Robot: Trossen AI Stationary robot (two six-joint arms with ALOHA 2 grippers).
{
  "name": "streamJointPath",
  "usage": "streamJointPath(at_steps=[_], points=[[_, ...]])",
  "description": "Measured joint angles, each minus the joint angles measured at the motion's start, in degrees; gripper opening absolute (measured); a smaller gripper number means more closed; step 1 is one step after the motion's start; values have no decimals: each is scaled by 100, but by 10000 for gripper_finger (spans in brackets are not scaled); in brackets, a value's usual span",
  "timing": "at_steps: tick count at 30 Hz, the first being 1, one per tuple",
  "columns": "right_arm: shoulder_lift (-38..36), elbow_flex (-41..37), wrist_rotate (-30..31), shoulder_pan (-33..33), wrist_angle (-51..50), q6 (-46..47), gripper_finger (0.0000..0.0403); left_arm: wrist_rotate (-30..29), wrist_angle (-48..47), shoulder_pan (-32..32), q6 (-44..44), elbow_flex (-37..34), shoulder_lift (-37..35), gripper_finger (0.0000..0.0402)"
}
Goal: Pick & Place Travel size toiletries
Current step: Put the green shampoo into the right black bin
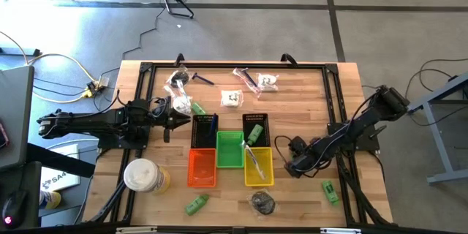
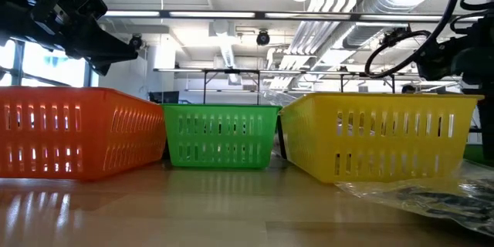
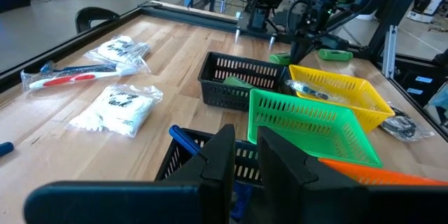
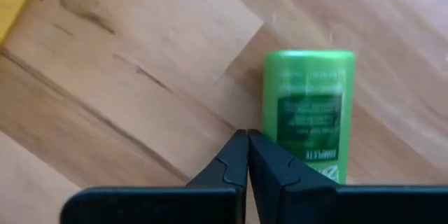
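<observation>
From the table's front edge, a dark wrapped piece (image 1: 263,202) lies just ahead of the yellow basket (image 1: 259,167), with a small green bottle (image 1: 196,205) to one side near the orange basket (image 1: 202,168) and another green bottle (image 1: 330,190) toward the right. A large white-and-yellow container (image 1: 142,175) stands beside the orange basket.

The right gripper (image 1: 291,168) sits low over the bare wood just right of the yellow basket, its fingers pressed together and holding nothing; its wrist view shows a green bottle (image 4: 308,112) lying flat just past the fingertips, its lower end cut off.

The green basket (image 1: 229,148) stands between the orange and yellow ones, and behind it are two black baskets (image 1: 205,130), the right one holding a green tube (image 1: 255,133).

The left gripper (image 1: 183,121) hangs beside the left black basket; its fingers (image 3: 220,155) are only slightly apart, a narrow gap between them, and they do not pinch the blue piece (image 3: 183,138) showing past them.

Farther back lie a green tube (image 1: 197,107), clear-wrapped white pieces (image 1: 232,98), a wrapped toothbrush (image 1: 246,79) and dark sticks (image 1: 200,78).

In the low view the baskets block nearly everything behind them.
</observation>
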Motion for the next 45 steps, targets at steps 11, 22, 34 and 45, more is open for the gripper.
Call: streamJointPath(at_steps=[11, 22, 34, 45], points=[[-292, 194, 17, -116, 75, -613, 3, 0, 1, 0, 0, 0, 1, 61], [-348, 212, -645, -541, -537, -593, 4, -1, 1, 0, 0, 0, 1, 61], [-348, 212, -1304, -892, -543, -1204, 4, -2, 1, 0, 0, 0, 1, 61], [-365, 532, -1240, -975, -1543, -1336, 4, -2, 1, 0, 0, 0, 0, 61]])
